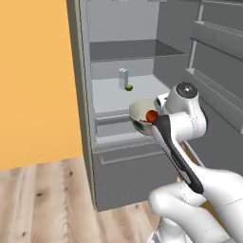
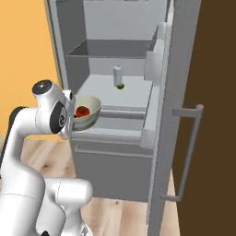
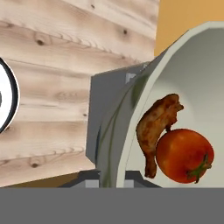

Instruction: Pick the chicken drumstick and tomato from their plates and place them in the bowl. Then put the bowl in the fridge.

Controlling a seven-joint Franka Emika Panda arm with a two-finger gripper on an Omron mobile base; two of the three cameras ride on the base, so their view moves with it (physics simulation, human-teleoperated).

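1 bowl, holding 1 chicken drumstick on the left touching 1 tomato on the right, hangs in front of the open fridge, just before its middle shelf. On that shelf stand 1 pale carton and 1 small green item. The arm is bent forward at shelf height; the tool is clamped shut on the bowl's rim. No writing can be read.
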